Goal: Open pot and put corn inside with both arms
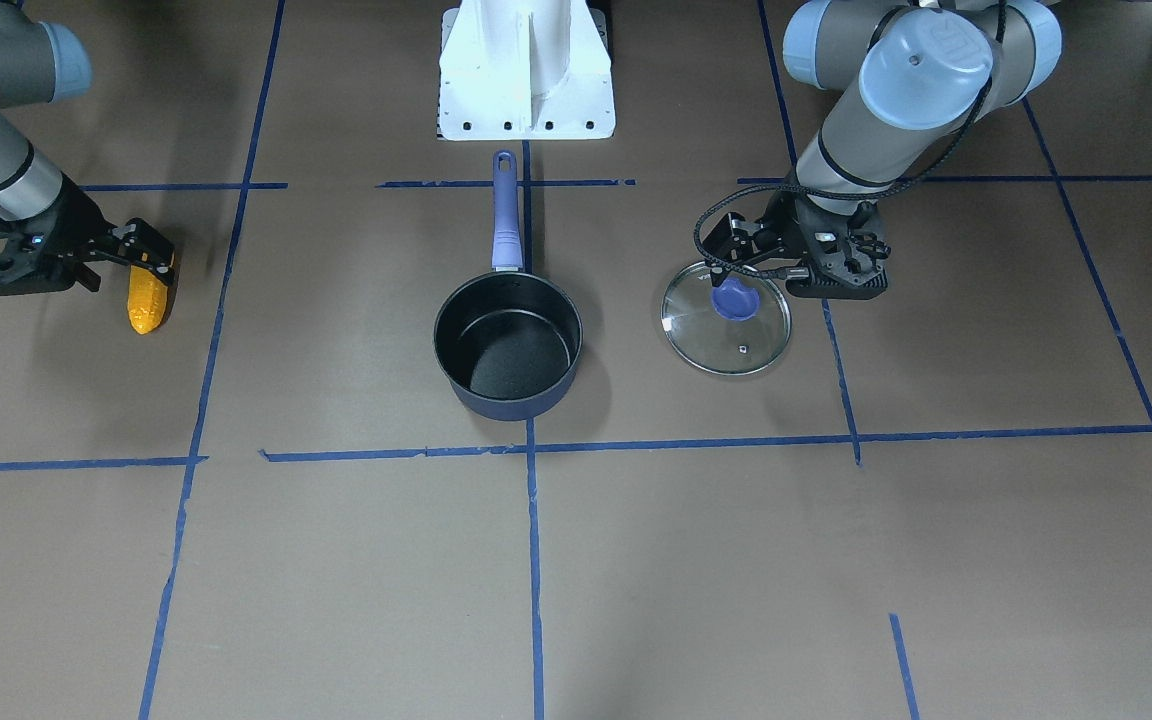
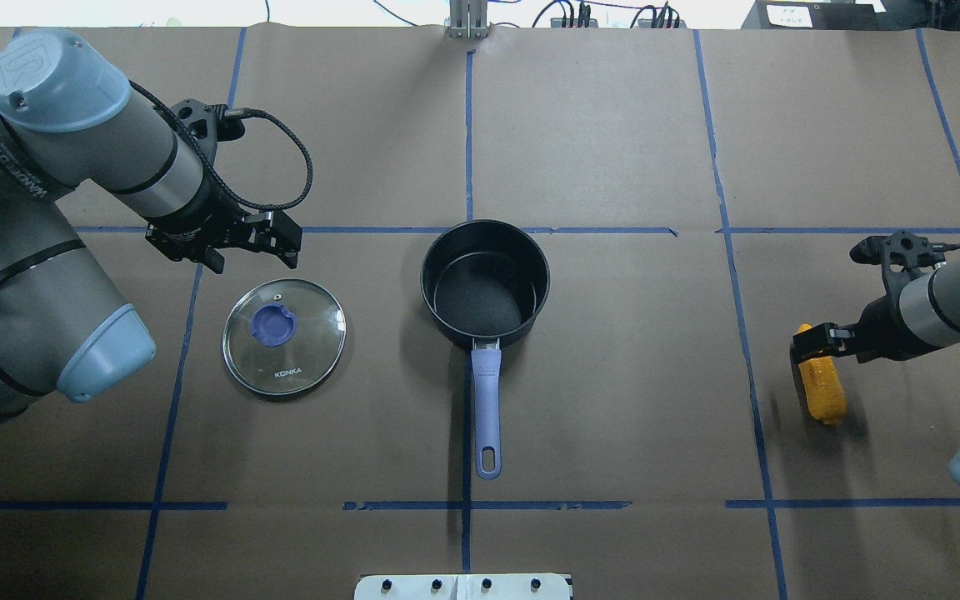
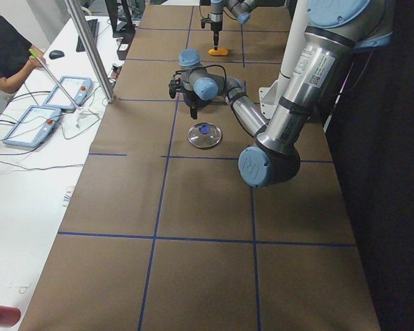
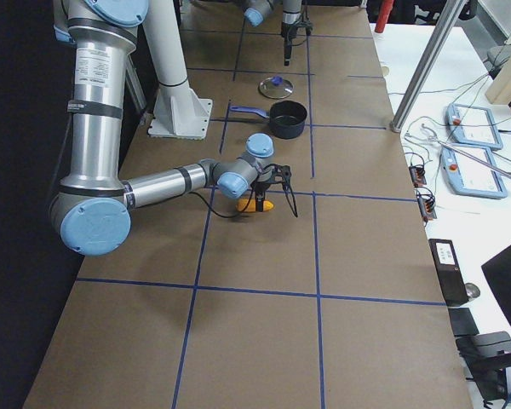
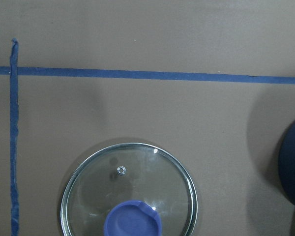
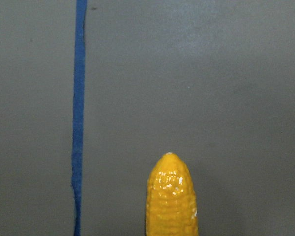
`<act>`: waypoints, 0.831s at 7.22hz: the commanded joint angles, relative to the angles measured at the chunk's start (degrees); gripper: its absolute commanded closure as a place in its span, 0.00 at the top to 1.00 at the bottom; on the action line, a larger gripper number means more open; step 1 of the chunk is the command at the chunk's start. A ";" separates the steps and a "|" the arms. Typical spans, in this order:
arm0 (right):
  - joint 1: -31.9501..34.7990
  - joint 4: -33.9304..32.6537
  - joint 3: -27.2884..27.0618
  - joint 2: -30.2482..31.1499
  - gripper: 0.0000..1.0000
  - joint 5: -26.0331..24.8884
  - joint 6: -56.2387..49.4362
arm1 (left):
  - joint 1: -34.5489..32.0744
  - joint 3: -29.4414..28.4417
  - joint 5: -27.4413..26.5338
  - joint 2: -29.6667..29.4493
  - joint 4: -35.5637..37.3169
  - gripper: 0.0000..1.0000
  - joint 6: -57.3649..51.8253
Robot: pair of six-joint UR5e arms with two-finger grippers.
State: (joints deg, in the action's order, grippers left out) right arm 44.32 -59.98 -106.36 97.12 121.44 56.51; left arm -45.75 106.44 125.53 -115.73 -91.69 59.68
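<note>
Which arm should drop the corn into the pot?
Right: the right gripper is at one end of the corn, and the pot stands open. The left gripper hovers by the lid, beyond the pot.

Brown-papered table (image 1: 336,560) in an evenly lit workroom, gridded with blue tape (image 1: 533,560).

The paper covers the whole top, flat with faint creases, and the tape lines cross it into large rectangles; some strips are ragged or broken at the ends. Light falls from above, with soft shadows and a pale sheen on the paper. Along the far side runs a white desk (image 3: 27,207) with two grey-blue pendants (image 3: 29,125), a mouse (image 3: 56,54) and loose cables (image 4: 422,136). A slanting metal post (image 3: 90,48) rises at the seam between desk and table. The near side drops into darkness (image 3: 393,207).
</note>
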 commanded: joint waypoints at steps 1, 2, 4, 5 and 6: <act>-1.60 -0.04 0.18 0.78 0.99 -0.41 0.00 | -0.13 0.35 0.07 0.07 -0.07 1.00 0.00; -2.04 -0.13 0.27 0.79 0.96 -0.68 0.00 | -0.13 0.70 0.07 0.16 -0.07 1.00 0.00; -3.35 -0.40 0.54 0.79 0.88 -2.52 0.00 | -0.13 0.96 0.07 0.33 -0.16 1.00 0.00; -3.27 -0.40 0.45 0.79 0.71 -2.52 0.00 | -0.13 0.96 0.07 0.33 -0.16 1.00 0.00; -3.18 -0.40 0.45 0.79 0.50 -2.52 -0.09 | -0.13 0.96 0.07 0.33 -0.16 1.00 0.00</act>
State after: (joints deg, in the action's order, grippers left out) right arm 41.13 -60.37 -105.92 97.91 119.01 56.50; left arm -45.88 107.37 125.59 -115.41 -91.84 59.68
